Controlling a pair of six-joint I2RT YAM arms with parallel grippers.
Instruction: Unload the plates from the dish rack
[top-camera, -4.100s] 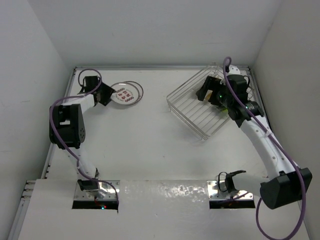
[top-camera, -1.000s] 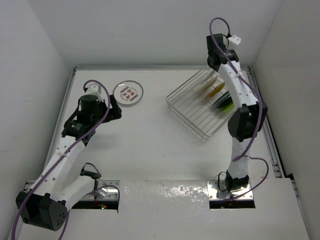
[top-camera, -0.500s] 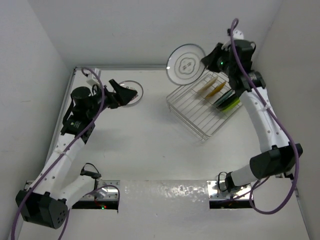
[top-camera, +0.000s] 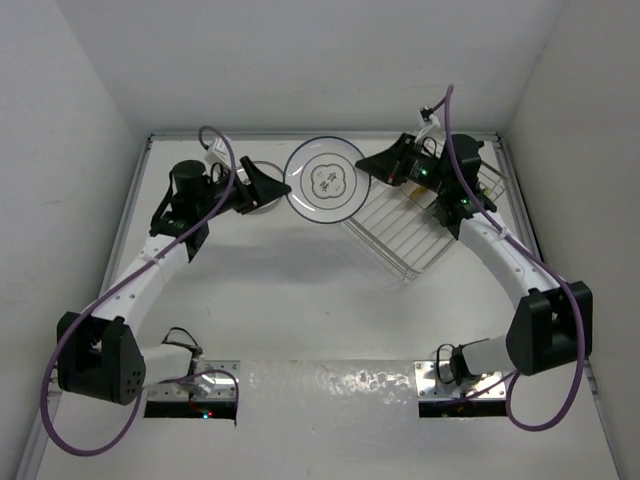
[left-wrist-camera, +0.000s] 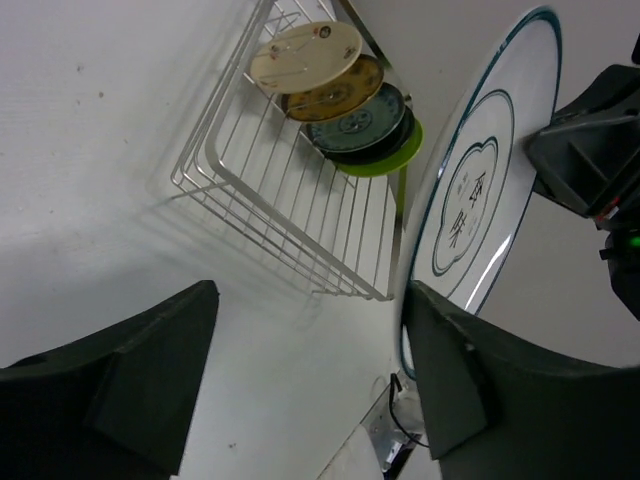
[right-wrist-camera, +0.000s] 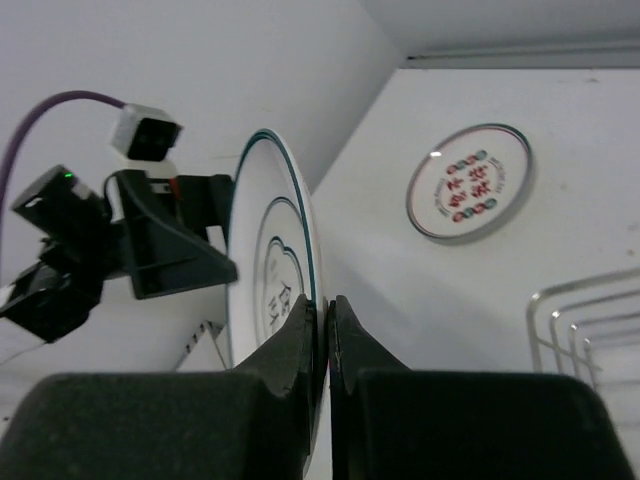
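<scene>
Since half a second earlier, the right gripper (top-camera: 372, 168) had swung the white plate (top-camera: 325, 180) left from above the rack (top-camera: 400, 235) to upper centre, and the left gripper (top-camera: 272, 187) had risen to meet it. Right fingers (right-wrist-camera: 180, 420) were clamped on its rim, holding it tilted, face up. The left jaws stood wide apart beside it, perhaps not yet touching. A handover seemed in hand: the left would need to close before the right let go. The other plates (left-wrist-camera: 340, 100) sat racked, except the red-marked one on the table, which the top view mostly hid behind the left gripper.

Bright, even light; soft, faint shadows.
</scene>
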